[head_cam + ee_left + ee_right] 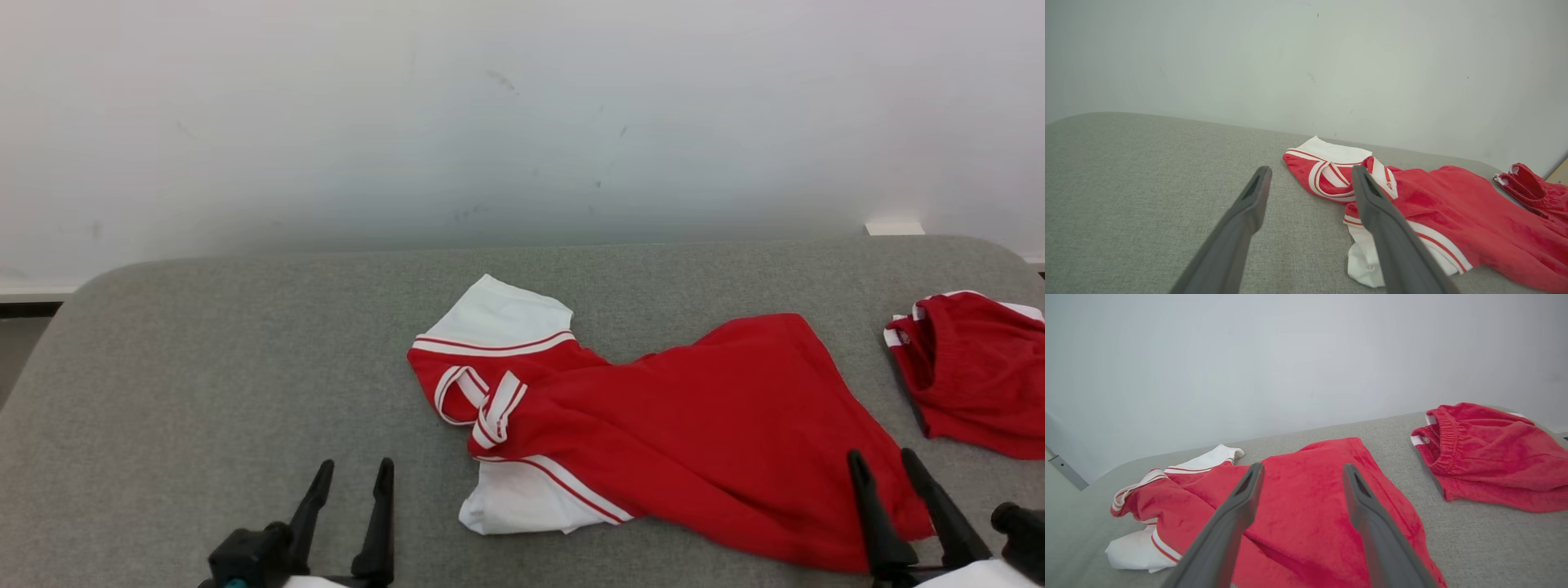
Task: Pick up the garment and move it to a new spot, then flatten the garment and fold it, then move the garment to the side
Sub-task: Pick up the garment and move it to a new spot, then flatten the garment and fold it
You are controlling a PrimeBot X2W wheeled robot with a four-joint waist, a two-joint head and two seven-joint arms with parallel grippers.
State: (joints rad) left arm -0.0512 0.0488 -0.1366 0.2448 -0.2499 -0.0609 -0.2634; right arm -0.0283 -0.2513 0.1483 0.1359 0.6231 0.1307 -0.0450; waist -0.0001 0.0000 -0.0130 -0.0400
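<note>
A red garment with white sleeves and red-striped white trim lies crumpled on the grey table, collar end toward the left. It also appears as the garment in the left wrist view and the garment in the right wrist view. My left gripper is open near the front edge, left of the garment and apart from it. My right gripper is open above the garment's lower right hem, with nothing between its fingers.
Red shorts with an elastic waistband lie at the table's right edge, close to the garment. A white wall stands behind the table. Bare grey cloth spreads across the left half and the back of the table.
</note>
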